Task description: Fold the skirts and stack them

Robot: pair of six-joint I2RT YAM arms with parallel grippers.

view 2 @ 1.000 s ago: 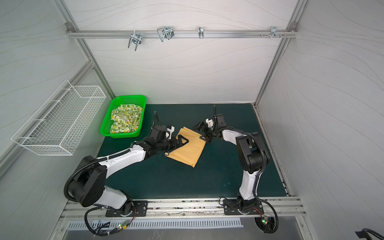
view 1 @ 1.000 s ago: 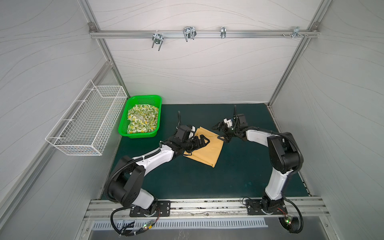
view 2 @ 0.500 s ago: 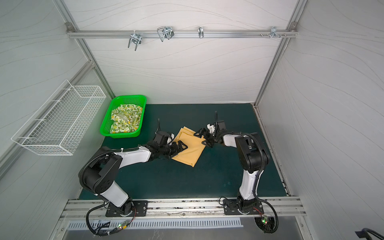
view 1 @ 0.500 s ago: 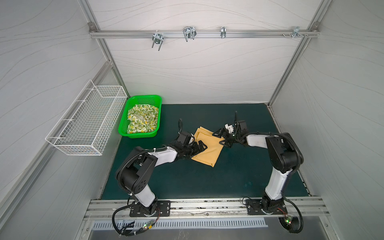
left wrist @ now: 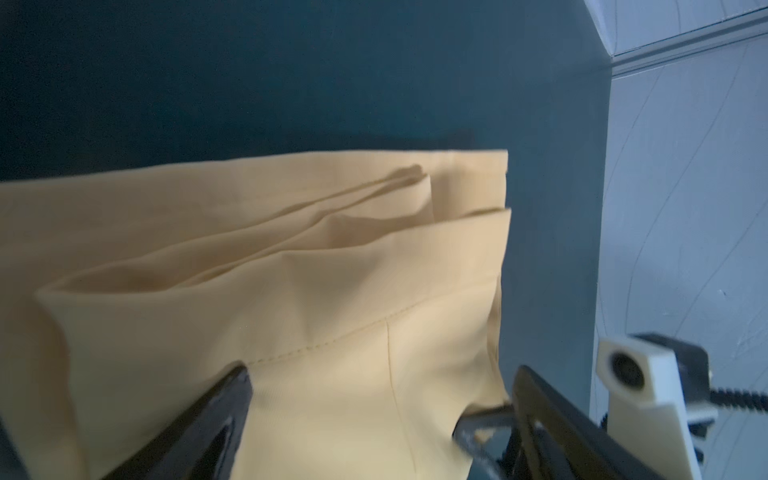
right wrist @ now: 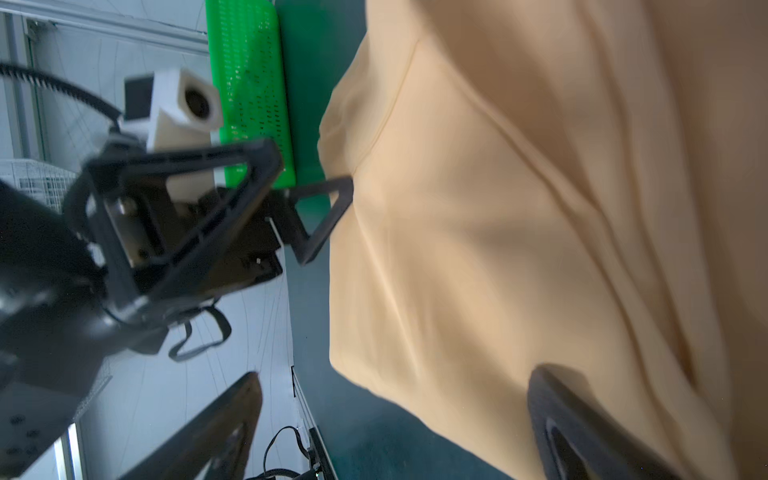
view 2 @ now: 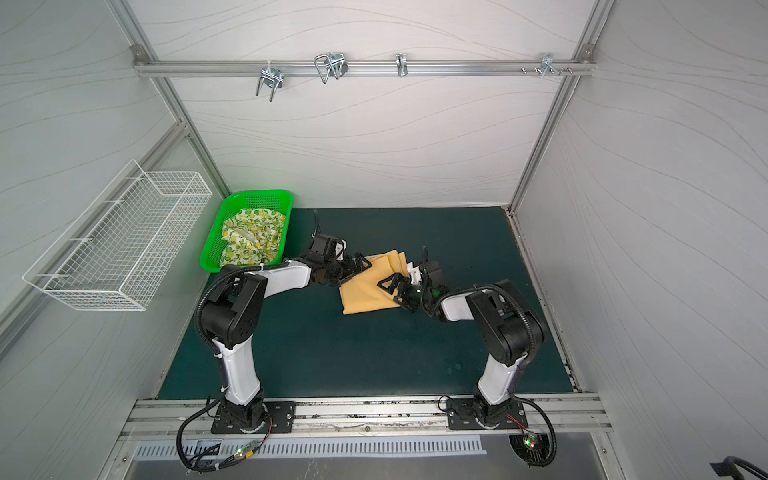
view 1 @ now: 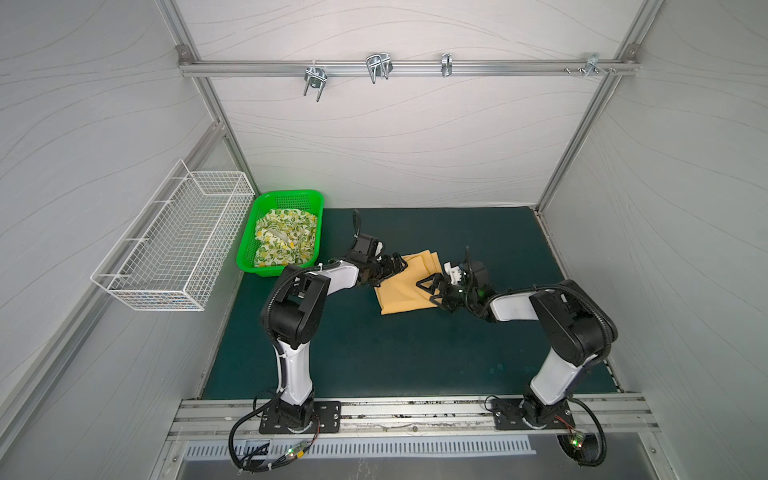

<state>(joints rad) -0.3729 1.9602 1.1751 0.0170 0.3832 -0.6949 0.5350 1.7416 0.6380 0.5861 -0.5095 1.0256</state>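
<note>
Green mat (view 1: 415, 353), lemon skirt (view 1: 284, 243) bunched in green basket (view 1: 291, 195) far left, nearest left arm; left gripper (view 1: 395, 267) jaws wide at far-left edge of mustard skirt (view 1: 405, 293), mid-mat, long axis near-to-far; right gripper (view 1: 424, 291) wide at its right edge, neither holding anything

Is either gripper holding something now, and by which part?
Nothing is held: the left gripper and the right gripper have jaws open at the yellow skirt.

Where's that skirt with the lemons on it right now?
In both top views the lemon-print skirt lies crumpled in the green basket at the far-left corner of the mat, beside the white wire rack, left of the mustard skirt.
</note>
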